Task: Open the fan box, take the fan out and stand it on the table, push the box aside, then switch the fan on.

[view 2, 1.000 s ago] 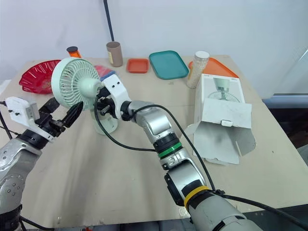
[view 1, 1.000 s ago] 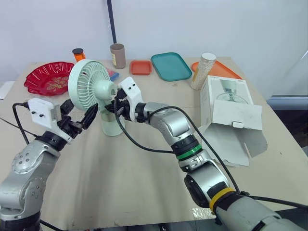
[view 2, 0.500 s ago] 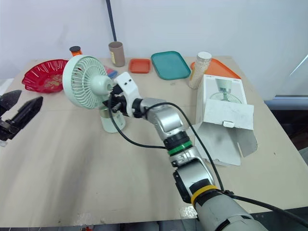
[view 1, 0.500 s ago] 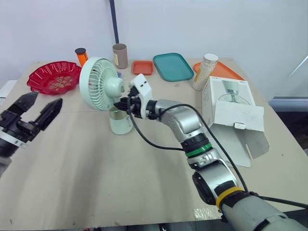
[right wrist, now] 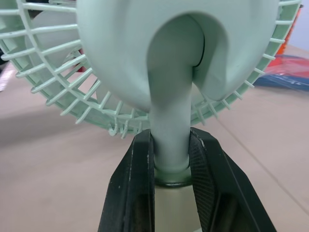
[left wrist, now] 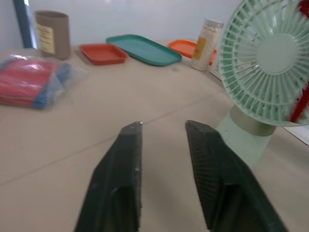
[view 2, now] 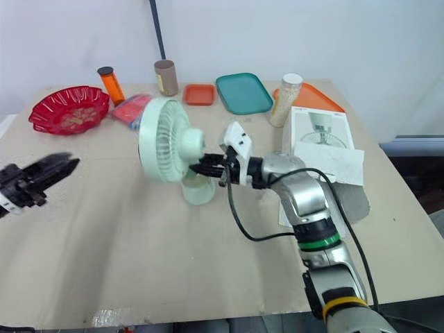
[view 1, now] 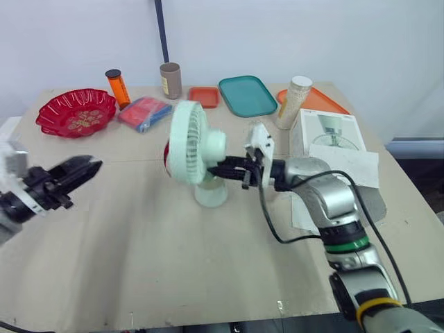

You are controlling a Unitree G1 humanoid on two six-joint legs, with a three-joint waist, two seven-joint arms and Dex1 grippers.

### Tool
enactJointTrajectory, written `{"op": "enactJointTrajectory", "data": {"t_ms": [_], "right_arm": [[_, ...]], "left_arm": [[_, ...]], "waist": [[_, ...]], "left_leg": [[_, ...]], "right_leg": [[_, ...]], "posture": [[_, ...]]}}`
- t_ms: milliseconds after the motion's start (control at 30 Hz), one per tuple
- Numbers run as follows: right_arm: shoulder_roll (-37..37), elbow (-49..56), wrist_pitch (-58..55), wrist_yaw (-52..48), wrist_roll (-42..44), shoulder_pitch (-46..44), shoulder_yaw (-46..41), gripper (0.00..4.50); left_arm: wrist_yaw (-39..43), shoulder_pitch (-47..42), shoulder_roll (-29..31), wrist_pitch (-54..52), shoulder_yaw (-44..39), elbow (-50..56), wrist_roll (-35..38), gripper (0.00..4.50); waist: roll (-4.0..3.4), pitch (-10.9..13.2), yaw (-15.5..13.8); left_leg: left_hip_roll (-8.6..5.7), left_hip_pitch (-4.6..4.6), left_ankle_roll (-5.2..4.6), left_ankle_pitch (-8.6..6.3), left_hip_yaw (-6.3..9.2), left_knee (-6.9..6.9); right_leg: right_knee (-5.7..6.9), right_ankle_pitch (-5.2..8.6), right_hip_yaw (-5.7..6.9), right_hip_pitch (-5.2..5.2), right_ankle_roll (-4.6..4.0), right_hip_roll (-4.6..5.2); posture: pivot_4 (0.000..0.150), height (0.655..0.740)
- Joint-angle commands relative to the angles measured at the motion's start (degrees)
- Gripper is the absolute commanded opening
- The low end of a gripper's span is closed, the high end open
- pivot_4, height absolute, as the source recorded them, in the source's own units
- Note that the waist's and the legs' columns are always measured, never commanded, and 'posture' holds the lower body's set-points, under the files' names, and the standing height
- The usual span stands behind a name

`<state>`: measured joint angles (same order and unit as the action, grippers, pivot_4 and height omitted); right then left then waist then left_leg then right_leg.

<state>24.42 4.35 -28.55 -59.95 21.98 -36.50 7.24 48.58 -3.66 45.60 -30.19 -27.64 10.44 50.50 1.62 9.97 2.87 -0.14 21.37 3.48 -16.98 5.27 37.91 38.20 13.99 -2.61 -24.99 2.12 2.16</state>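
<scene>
Green fan (view 1: 187,143) stands; right hand (right wrist: 170,139) clamps neck.

Robot test lab or practice room, by look of it. Plain white wall (view 1: 291,35) behind, black pole (view 1: 161,31) running up it. 1 bare tan table (view 1: 173,263). Mixed props ranged along table's far edge: red bowl (view 1: 76,111) at far left corner, orange bottle (view 1: 117,84), brown tube (view 1: 170,80), red-blue packet (view 1: 143,113), 3 flat trays – small orange (view 1: 205,96), teal (view 1: 247,95), large orange (view 1: 326,103) – and tall jar (view 1: 292,102) of grains toward far right corner. Assortment reads as test objects, not household setup.
</scene>
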Motion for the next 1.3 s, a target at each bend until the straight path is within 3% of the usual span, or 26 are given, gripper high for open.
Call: {"op": "enactJointTrajectory", "data": {"t_ms": [33,67,333,800,1300], "right_arm": [[2.3,7.8,1.4,-2.6,4.8,3.3,-3.6,0.73],[2.5,8.0,1.5,-2.3,4.9,3.8,-3.5,0.73],[1.5,8.0,5.1,-1.9,3.8,6.0,-1.6,0.73],[2.2,5.9,5.2,0.2,-0.7,7.5,2.9,0.73],[2.1,5.3,6.4,0.5,-1.2,7.6,4.6,0.73]], "left_arm": [[2.9,-0.7,-2.3,3.5,5.1,0.0,-4.1,0.21],[3.3,-1.0,-2.8,3.7,5.8,-0.2,-4.6,0.05],[6.0,-2.2,-5.2,2.7,14.6,2.6,-8.2,0.05],[9.0,-8.0,-6.5,1.6,21.8,2.4,-10.5,0.05],[12.4,-10.9,-10.2,7.1,30.2,-4.8,-20.0,0.05]], "waist": [[0.0,0.0,0.0],[0.01,0.0,0.0],[-0.01,0.0,0.1],[-0.01,0.0,-0.1],[-0.05,-0.1,-0.1]], "left_leg": [[0.01,0.0,0.0,0.0,-0.01,0.0],[0.0,0.0,-0.01,0.0,-0.02,0.0],[0.11,-0.05,-0.04,-0.01,-0.13,0.07],[0.11,-0.08,-0.06,-0.02,-0.16,0.17],[0.13,-0.68,-0.22,-0.11,-0.13,0.18]], "right_leg": [[0.01,0.0,-0.01,0.0,0.0,-0.01],[0.01,0.0,-0.01,0.0,0.0,0.0],[0.02,-0.09,-0.05,0.03,-0.07,-0.11],[0.03,-0.11,-0.09,0.07,-0.04,-0.12],[-0.04,-0.1,-0.11,0.75,-0.04,-0.21]], "posture": [[0.15,0.74],[0.15,0.74],[0.15,0.74],[0.15,0.74],[0.15,0.74]]}}
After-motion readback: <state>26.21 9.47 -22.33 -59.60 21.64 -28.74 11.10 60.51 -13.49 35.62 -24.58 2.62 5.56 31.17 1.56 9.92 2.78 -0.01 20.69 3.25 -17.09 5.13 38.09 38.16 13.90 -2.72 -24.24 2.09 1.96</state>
